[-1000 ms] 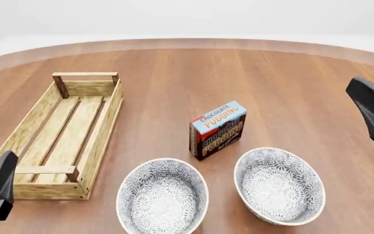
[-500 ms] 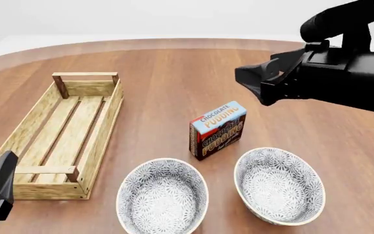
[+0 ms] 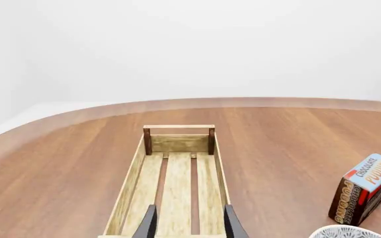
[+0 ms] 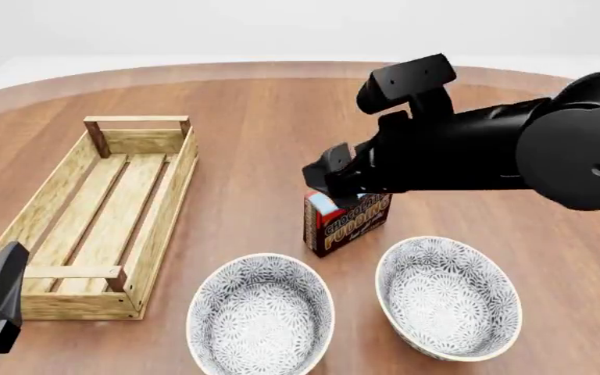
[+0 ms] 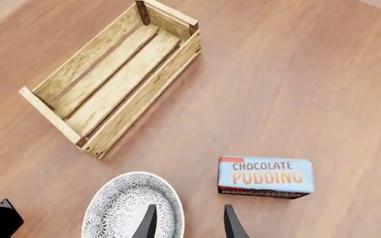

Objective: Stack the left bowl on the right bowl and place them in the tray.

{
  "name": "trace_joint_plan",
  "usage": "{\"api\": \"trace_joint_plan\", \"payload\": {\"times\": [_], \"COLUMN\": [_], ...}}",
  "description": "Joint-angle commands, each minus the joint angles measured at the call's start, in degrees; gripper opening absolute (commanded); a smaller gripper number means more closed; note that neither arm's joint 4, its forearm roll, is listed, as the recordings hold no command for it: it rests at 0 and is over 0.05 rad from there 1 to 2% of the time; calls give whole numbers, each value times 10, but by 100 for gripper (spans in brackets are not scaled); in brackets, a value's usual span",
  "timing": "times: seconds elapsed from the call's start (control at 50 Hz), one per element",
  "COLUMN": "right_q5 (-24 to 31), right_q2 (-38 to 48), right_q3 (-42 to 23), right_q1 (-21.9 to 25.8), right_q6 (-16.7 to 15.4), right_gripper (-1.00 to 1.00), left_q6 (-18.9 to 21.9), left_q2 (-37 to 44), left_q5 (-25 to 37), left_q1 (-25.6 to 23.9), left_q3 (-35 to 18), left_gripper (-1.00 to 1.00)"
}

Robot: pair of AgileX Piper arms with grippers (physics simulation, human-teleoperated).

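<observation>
Spanning wood table (image 4: 248, 117), white backdrop

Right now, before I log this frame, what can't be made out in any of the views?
- Chocolate pudding box: top hidden by the right arm in the front view.
- Right bowl: absent from both wrist views.
- Left bowl: cut off by the right wrist view's edge; only a rim sliver in the left wrist view.
- Left gripper: only fingertips show.
- Tray: near end cut off in the left wrist view.

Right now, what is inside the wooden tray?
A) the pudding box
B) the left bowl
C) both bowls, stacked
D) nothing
D: the tray's slatted bottom is bare, while the left bowl, the right bowl and the chocolate pudding box all sit on the table outside it.
</observation>
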Motion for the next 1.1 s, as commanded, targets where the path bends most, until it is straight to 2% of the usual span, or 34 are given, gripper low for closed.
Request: {"api": "trace_joint_plan", "payload": {"times": [0.02, 0.16, 0.22, 0.4, 0.44, 0.62, 1.1], "right_q5": [12, 15, 18, 16, 14, 8, -21], "right_q2": [43, 72, 90, 103, 113, 105, 146], "right_q3": [-8, -7, -1, 20, 26, 43, 42], "right_q1": [15, 38, 43, 52, 56, 55, 34], "right_q6": [28, 59, 55, 78, 70, 88, 86], "right_gripper": [100, 100, 100, 100, 100, 100, 100], "left_q6": [0, 0, 0, 0, 0, 0, 0], "left_q2": [0, 0, 0, 0, 0, 0, 0], "left_q5": [0, 0, 0, 0, 0, 0, 0], "left_q1": [0, 0, 0, 0, 0, 0, 0], "left_q3": [0, 0, 0, 0, 0, 0, 0], "left_gripper": [100, 100, 100, 100, 100, 100, 100]}}
